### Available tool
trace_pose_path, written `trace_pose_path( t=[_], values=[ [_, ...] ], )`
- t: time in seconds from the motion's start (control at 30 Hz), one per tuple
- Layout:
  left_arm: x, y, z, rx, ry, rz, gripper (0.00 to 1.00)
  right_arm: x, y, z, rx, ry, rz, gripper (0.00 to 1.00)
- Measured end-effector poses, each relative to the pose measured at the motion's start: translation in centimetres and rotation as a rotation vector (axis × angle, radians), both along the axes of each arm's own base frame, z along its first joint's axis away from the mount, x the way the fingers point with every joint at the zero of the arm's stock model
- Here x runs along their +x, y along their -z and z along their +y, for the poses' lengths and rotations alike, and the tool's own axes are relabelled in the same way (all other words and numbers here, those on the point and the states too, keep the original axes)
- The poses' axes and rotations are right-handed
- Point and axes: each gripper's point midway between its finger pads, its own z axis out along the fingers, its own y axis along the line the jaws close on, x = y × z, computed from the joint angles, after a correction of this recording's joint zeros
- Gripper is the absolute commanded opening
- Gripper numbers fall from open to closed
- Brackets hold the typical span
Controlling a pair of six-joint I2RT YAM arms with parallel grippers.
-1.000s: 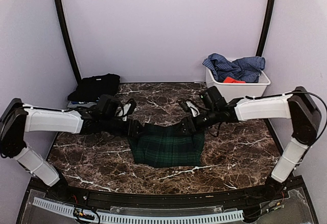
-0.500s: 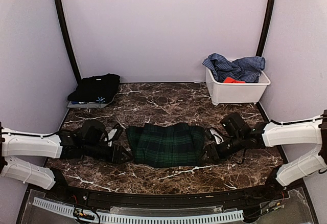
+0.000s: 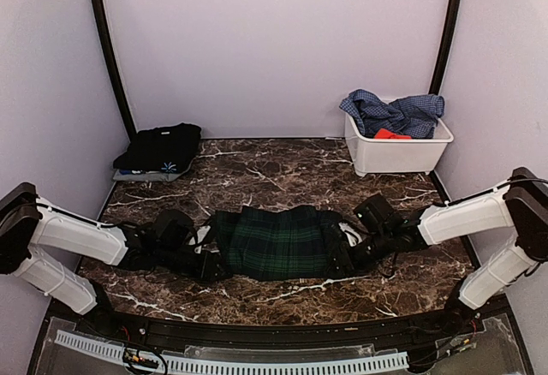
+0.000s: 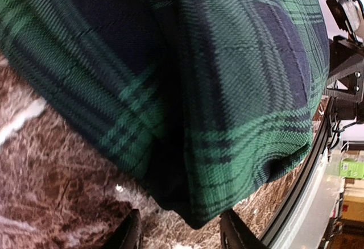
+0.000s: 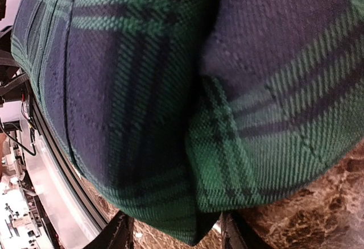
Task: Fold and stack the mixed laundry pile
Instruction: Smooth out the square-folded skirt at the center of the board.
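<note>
- Risk first: the plaid garment (image 3: 274, 242) is a thick, layered fold. If either side nips only the top layer, I reckon the fold springs open the moment I lift.
- Second worry: uneven timing. One side biting before the other would skew the near edge and drag the bundle across the bench (image 3: 274, 169).
- Third: I'm very low here, so any further dip could scrape the marble.
- My left fingers (image 3: 210, 264) stand part-way apart at the garment's left near corner. In the wrist view the corner hangs down between the tips. I cannot tell whether they pinch it or merely straddle it.
- My right fingers (image 3: 336, 258) mirror that on the right corner: partly spread, folded edge between them, grip unclear.
- Pose: both arms are stretched low and nearly level over the bench, reaching inward from either side with the wrists tight against the cloth.
- The plaid piece lies folded at centre bench, between my two wrists.
- A folded black garment (image 3: 158, 146) sits at the back left.
- The blue checked shirt (image 3: 394, 111) and the red-orange piece (image 3: 391, 133) wait in the white bin (image 3: 398, 157) at the back right.
</note>
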Motion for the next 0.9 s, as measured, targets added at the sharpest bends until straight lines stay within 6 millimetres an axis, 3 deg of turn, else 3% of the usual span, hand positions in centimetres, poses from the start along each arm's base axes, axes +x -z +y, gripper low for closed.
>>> trace_pose_path(
  t=[0.23, 0.3, 0.33, 0.37, 0.9],
  values=[
    [0.4, 0.3, -0.6, -0.002, 0.019, -0.011, 0.17, 0.5, 0.5, 0.5, 0.0, -0.013, -0.013, 0.22],
    [0.6, 0.1, -0.8, -0.007, 0.022, -0.02, 0.08, 0.6, 0.6, 0.5, -0.007, -0.012, -0.015, 0.12],
    [0.6, 0.0, -0.9, -0.008, 0.025, -0.025, 0.02, 0.7, 0.7, 0.5, -0.013, -0.009, -0.017, 0.02],
    [0.7, 0.0, -0.9, -0.009, 0.028, -0.028, 0.01, 0.8, 0.7, 0.4, -0.017, -0.008, -0.021, 0.0],
    [1.2, -2.8, 0.4, 0.086, 0.062, -0.121, 0.0, 2.5, -0.7, -2.0, -0.086, 0.06, -0.093, 0.0]
  ],
)
